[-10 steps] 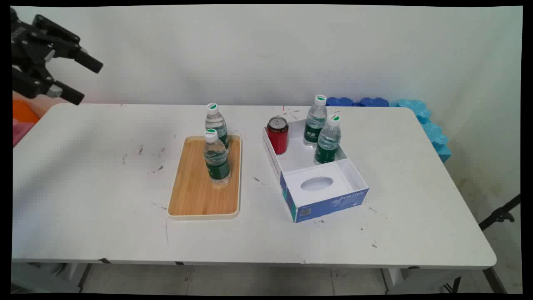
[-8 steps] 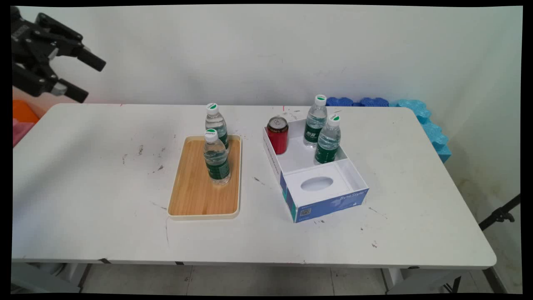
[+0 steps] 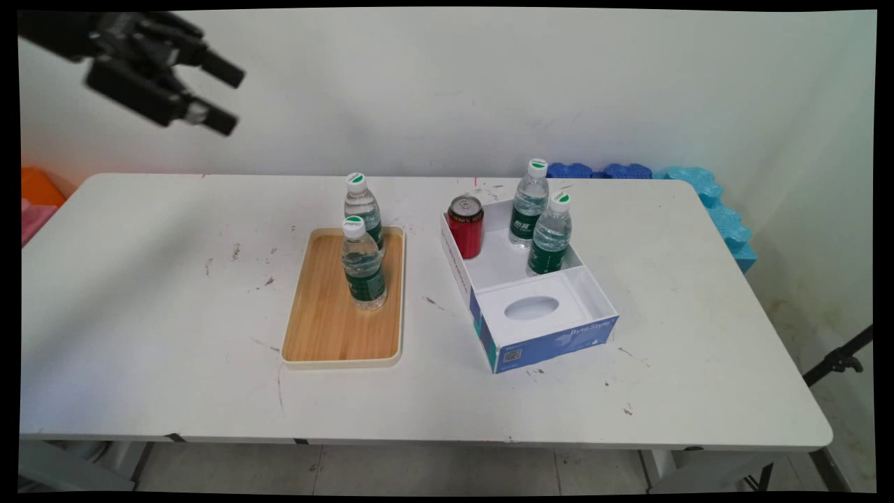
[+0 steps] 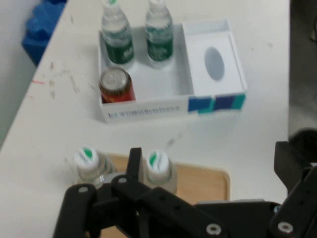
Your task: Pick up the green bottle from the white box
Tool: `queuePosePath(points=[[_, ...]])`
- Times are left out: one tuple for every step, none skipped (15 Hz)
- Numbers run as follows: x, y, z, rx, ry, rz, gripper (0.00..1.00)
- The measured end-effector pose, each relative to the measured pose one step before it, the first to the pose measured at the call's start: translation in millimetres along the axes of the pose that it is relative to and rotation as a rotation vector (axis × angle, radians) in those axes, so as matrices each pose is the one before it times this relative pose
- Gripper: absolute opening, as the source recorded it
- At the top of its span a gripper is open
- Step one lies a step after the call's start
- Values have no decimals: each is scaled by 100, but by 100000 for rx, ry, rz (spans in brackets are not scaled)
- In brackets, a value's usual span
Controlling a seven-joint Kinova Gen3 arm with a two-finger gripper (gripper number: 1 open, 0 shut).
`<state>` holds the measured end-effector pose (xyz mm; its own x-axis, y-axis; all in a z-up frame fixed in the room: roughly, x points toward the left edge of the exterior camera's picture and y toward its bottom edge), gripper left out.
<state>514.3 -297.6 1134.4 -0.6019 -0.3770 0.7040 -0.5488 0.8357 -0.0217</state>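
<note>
My gripper (image 3: 230,101) hangs high at the upper left, above the table's far left part, open and holding nothing. Nearest below it stands a wooden tray (image 3: 328,328) with two water bottles: one at its far end (image 3: 362,204) and one nearer the middle (image 3: 362,265). In the hand view the two bottle caps (image 4: 87,157) (image 4: 156,161) show just above the gripper's linkage, with the tray (image 4: 208,183) under them. To the right is a white and blue box (image 3: 538,335) holding a red can (image 3: 466,225) and two more bottles (image 3: 529,202) (image 3: 550,234).
The box (image 4: 168,79) has a white insert with an oval hole (image 3: 532,308) in its near part. Blue foam pieces (image 3: 705,199) lie at the table's far right corner. An orange and pink thing (image 3: 38,199) sits off the left edge.
The gripper has moved to the right and upward, away from the left edge and towards the tray. Its fingers stay apart. Nothing on the table has moved.
</note>
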Motion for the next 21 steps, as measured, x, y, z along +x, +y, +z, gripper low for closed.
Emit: queuePosePath(points=[[984,167,965,1445,918,-1163,100],[825,178,888,1336,764,-1010,100],[946,222,1160,1452,626,-1055,100],[901,230,1317,1568,345,-1011,100],[749,204,1196,1374,174,-755,100],[436,164,841,784,-102,-518,100],[633,256,1284,1244,-70,-736,100],[664,345,1585,1162,-312,-788,100],[596,404,1709,855,-514,-741,100],[462,362,1464,628,-453,-657,100],[467,452,1742,455,-739,-737,100],[441,453,1817,386,-836,-665,100],[364,359,1553,332,-670,-520,100],[378,390,1822,238,-877,-586,100],[345,364,1837,189,-875,-477,100],[285,286,1545,120,-653,-203,100],[276,313,1771,91,-778,-149,100],[187,261,1719,162,-752,52,100],[126,187,1470,144,-658,162,100],[58,108,940,115,-464,112,100],[52,138,1385,121,-589,97,100]])
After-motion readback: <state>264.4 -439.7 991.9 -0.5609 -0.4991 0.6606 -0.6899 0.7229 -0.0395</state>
